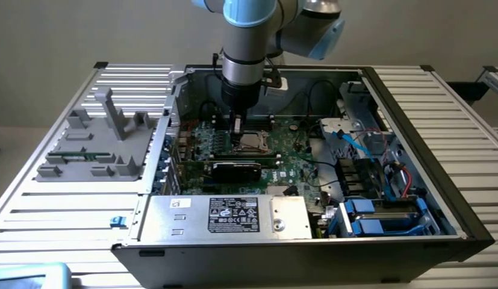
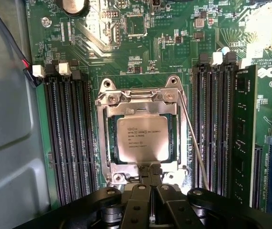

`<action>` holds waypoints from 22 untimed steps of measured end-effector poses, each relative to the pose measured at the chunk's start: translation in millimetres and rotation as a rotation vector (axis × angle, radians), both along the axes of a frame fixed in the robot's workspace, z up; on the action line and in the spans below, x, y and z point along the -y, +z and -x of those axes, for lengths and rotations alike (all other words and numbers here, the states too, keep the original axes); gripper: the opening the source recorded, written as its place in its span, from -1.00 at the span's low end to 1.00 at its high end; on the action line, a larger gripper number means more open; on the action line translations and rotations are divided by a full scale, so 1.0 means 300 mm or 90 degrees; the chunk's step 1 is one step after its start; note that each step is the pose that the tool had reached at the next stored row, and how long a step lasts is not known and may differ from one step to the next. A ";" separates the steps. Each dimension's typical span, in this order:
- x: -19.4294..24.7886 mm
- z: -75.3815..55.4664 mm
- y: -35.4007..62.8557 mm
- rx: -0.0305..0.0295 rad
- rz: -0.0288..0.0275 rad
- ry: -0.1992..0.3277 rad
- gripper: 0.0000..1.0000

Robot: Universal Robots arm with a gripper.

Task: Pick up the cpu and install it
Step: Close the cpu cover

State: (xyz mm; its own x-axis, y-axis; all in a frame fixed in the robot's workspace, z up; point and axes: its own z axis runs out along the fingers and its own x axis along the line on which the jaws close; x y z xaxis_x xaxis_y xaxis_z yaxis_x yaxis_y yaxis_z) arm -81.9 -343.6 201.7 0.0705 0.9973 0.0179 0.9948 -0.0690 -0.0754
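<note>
The cpu [image 2: 142, 138] is a square chip with a shiny silver top. It lies flat inside the metal socket frame [image 2: 108, 138] on the green motherboard [image 2: 140, 52]. In the exterior view the cpu [image 1: 250, 142] sits in the middle of the open computer case. My gripper [image 2: 150, 172] is shut, its two fingers pressed together with nothing visible between them. The tips sit at the near edge of the socket frame, right beside the cpu. From outside, the gripper [image 1: 236, 127] hangs straight down over the board, just to the exterior view's left of the socket.
A thin metal lever [image 2: 193, 138] runs along one side of the socket. Black memory slots [image 2: 71, 138] flank it, and a green memory stick [image 2: 243, 124] stands in one. A black card [image 1: 236, 170], the power supply [image 1: 224, 217] and cables crowd the case. A grey fixture [image 1: 92, 144] stands outside.
</note>
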 end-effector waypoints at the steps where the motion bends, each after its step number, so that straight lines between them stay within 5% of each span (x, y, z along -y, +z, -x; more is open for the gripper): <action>1: 0.000 0.001 0.000 -0.0001 0.0002 0.000 -0.79; 16: 0.001 0.053 0.062 0.0000 -0.0002 0.000 -0.79; 22: 0.003 0.077 0.140 0.0001 -0.0003 0.000 -0.79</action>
